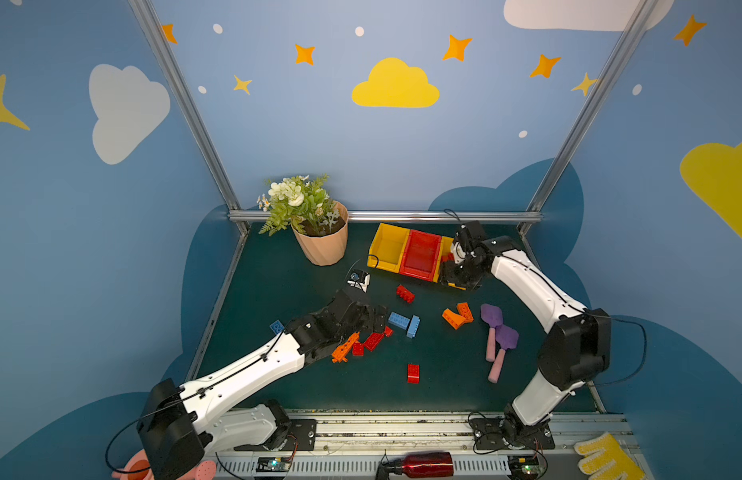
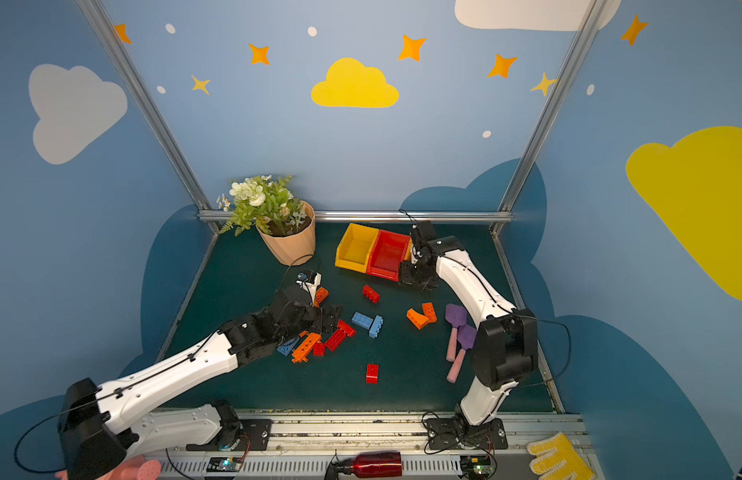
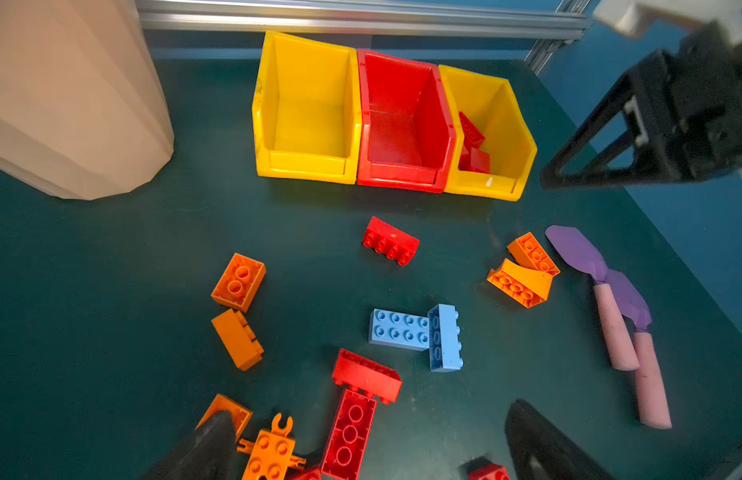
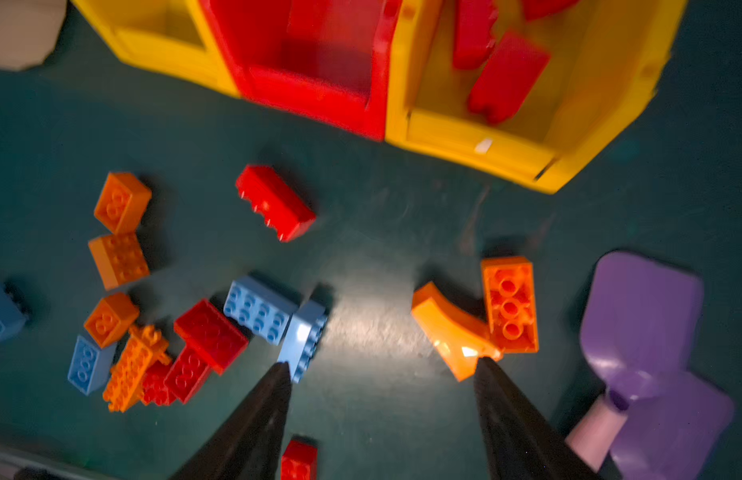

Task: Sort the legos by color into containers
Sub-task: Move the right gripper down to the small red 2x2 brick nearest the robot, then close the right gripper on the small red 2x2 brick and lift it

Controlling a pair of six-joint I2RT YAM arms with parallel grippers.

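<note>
Three joined containers stand at the back: yellow point(image 3: 307, 112), red point(image 3: 402, 124), yellow point(image 3: 502, 124). The right yellow one holds red legos point(image 3: 471, 137). Loose legos lie on the green mat: a red brick point(image 1: 405, 293), two light blue ones point(image 1: 404, 323), two orange ones point(image 1: 458, 316), a lone red one point(image 1: 413, 372). A mixed heap point(image 1: 361, 345) lies under my left gripper point(image 3: 373, 411), which is open over a red brick point(image 3: 348, 432). My right gripper point(image 4: 381, 363) hangs open and empty in front of the right yellow container.
A peach flower pot point(image 1: 323, 245) stands at the back left. Two purple scoops with pink handles point(image 1: 500, 336) lie at the right. A metal rail point(image 1: 402, 216) bounds the back. A red bottle point(image 1: 427, 464) and a yellow glove point(image 1: 606, 457) lie off the mat in front.
</note>
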